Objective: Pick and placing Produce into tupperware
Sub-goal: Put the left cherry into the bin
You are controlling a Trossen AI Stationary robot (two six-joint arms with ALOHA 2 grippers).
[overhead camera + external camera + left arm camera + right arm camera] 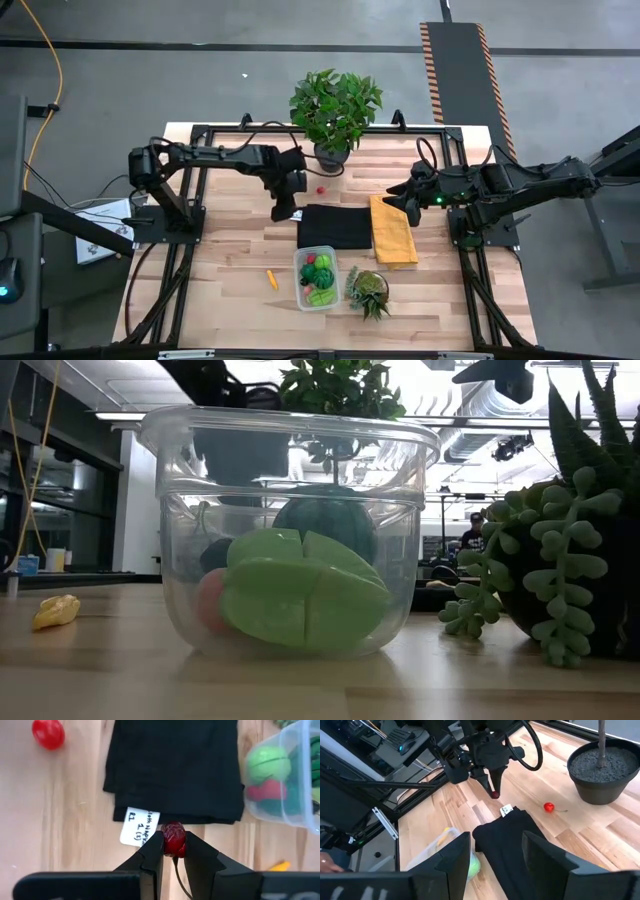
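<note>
Pale wood table (240, 255), left hand (174, 851) pinching wrinkled dark-red berry (174, 839), right hand (492, 855) open

Tupperware (316, 292): one, clear, holding several toy produce pieces, green and red; exact number cannot be told
Dark red berry (174, 839): one
Bright red berry (320, 187): one
Orange stick (272, 279): one
Black cloth (335, 227): one
Yellow cloth (394, 231): one
Potted leafy plant (334, 108): one
Succulent (369, 291): one
</note>
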